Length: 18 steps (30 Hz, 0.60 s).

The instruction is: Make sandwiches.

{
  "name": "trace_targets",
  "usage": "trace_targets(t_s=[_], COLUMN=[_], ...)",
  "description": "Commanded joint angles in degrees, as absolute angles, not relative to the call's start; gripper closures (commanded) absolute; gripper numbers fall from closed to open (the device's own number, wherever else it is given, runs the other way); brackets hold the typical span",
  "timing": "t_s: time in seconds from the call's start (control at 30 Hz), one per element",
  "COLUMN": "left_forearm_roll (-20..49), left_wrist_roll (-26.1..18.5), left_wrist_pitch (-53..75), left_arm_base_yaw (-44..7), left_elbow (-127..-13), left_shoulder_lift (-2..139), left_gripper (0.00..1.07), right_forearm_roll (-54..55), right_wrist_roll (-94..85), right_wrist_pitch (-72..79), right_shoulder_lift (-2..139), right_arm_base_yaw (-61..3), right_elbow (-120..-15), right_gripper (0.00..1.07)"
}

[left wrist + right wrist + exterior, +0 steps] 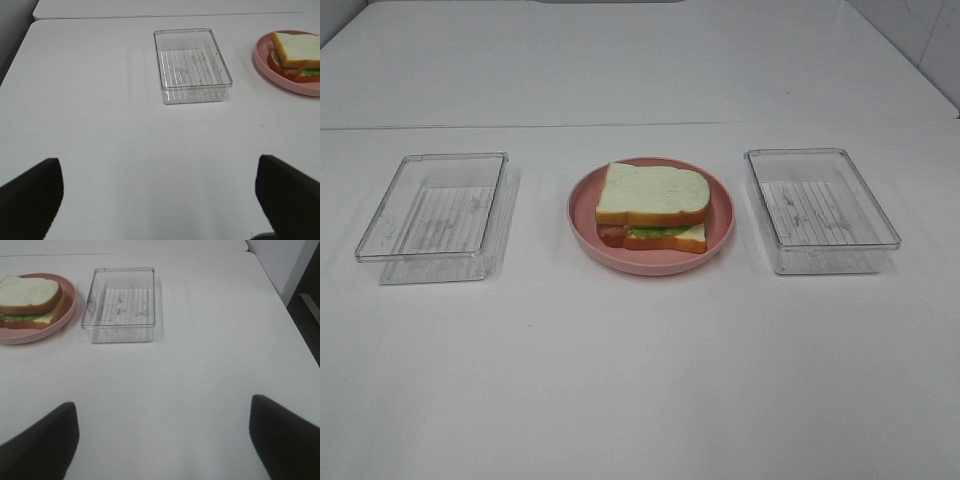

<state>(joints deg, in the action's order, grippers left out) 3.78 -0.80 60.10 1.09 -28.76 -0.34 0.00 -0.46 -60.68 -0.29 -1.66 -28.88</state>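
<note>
Left tray (pixel 432 217): I see it clear and bare, at nine o'clock from the plate.
Left gripper (pixel 159 200): my wrist view shows both jaws spread wide over the white table (pixel 640 380), holding nothing.
Plate (pixel 585 226): pink, round, mid-table between the trays.
Sandwich (pixel 653 206): assembled on the plate, top slice shifted toward twelve o'clock, lettuce showing.
Right tray (pixel 820 209): clear, at three o'clock from the plate.
Right gripper (pixel 162 440): I read jaws wide apart, nothing held.
</note>
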Motion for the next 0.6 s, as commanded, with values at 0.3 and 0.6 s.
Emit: trace_targets(t_s=[0.3, 0.6], left_forearm_roll=[4.07, 4.13], left_wrist_roll=[-0.69, -0.69], left_wrist_pitch=[59.19, 59.19], left_arm_base_yaw=[1.2, 1.2], left_elbow=[-28.65, -28.65], left_shoulder_lift=[-1.43, -1.43], left_gripper=[0.09, 0.09], right_forearm_roll=[-0.4, -0.4], right_wrist_roll=[-0.69, -0.69], right_wrist_pitch=[-60.22, -60.22], right_shoulder_lift=[-1.6, -1.6], right_arm_base_yaw=[-1.78, -1.78], right_elbow=[-28.71, -28.71], right_gripper=[0.23, 0.23])
